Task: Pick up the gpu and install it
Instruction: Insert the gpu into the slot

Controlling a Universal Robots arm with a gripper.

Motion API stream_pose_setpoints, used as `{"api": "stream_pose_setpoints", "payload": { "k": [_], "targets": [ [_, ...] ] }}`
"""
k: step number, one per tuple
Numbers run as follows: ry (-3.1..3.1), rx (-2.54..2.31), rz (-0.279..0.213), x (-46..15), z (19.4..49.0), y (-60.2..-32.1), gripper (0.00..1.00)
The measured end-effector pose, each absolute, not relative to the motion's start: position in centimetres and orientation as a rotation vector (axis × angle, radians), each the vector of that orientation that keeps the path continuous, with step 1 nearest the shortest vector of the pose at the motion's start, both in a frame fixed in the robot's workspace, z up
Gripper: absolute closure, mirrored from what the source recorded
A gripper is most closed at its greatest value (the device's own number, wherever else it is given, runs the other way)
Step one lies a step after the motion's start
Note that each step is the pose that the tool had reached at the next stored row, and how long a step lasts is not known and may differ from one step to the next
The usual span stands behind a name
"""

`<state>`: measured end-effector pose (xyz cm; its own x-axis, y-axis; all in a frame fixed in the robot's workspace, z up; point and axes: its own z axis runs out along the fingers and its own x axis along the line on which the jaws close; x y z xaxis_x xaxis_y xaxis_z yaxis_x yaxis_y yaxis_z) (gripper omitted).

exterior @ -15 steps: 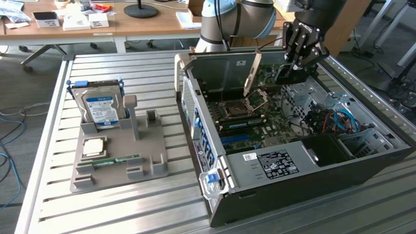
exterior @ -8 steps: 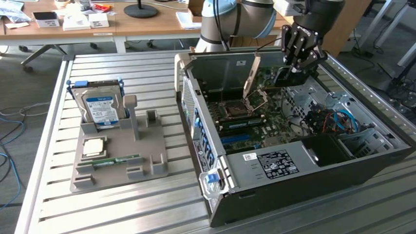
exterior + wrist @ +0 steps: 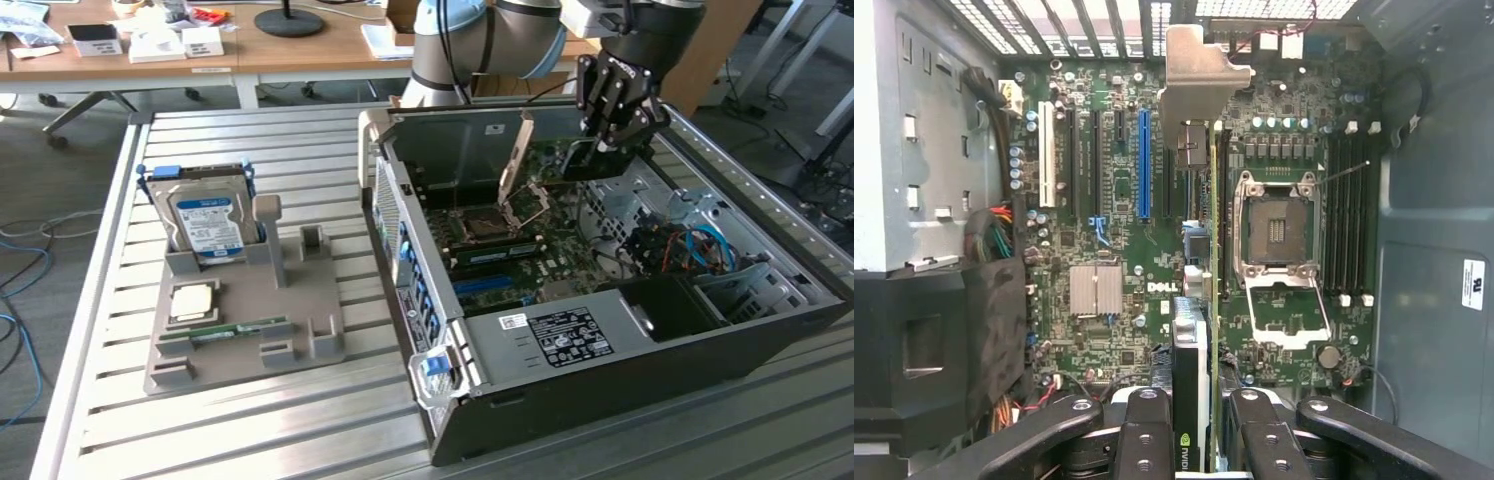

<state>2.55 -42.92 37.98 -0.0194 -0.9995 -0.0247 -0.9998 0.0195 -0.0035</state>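
Observation:
In the wrist view the gpu (image 3: 1194, 350) appears edge-on, a thin green and black card whose silver end bracket (image 3: 1199, 75) points away from the camera. My gripper (image 3: 1199, 432) is shut on it, one black finger on each face. The card hangs over the green motherboard (image 3: 1104, 240), between the black expansion slots and the open CPU socket (image 3: 1279, 230), apart from the blue slot (image 3: 1144, 165). From the exterior view, my gripper (image 3: 603, 140) reaches down into the open computer case (image 3: 601, 330) at its far end, and the dark gpu (image 3: 585, 160) hangs below it.
A grey parts holder (image 3: 240, 320) stands on the slatted table at the exterior view's left. It carries a hard drive (image 3: 207, 215), a CPU (image 3: 194, 300) and a RAM stick (image 3: 227, 332). Case walls, a drive cage (image 3: 934, 330) and cables surround the motherboard.

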Motion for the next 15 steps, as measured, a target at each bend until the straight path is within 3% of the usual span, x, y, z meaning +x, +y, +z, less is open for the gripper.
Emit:
{"api": "stream_pose_setpoints", "payload": {
  "k": [15],
  "targets": [
    [2.229,-2.186,0.023,2.55,37.75,-42.92,0.73]
  ]
}}
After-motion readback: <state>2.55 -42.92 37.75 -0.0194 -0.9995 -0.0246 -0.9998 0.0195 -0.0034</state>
